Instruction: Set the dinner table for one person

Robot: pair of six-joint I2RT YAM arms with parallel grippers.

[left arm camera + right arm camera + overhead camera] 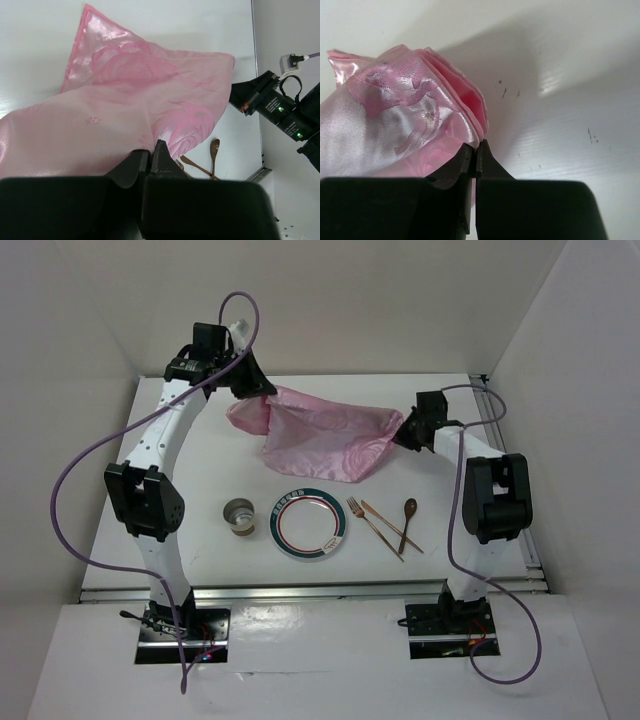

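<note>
Progress looks early: the pink placemat (320,435) is held up beyond the plate (308,523), sagging toward the white surface (190,455) and not yet spread. The cup (239,516) left of the plate and the fork (372,525) and spoon (408,520) right of it likely await placing. The left hand (151,150) is pinched closed on one end of the cloth, the right hand (475,150) on the opposite end.
</note>
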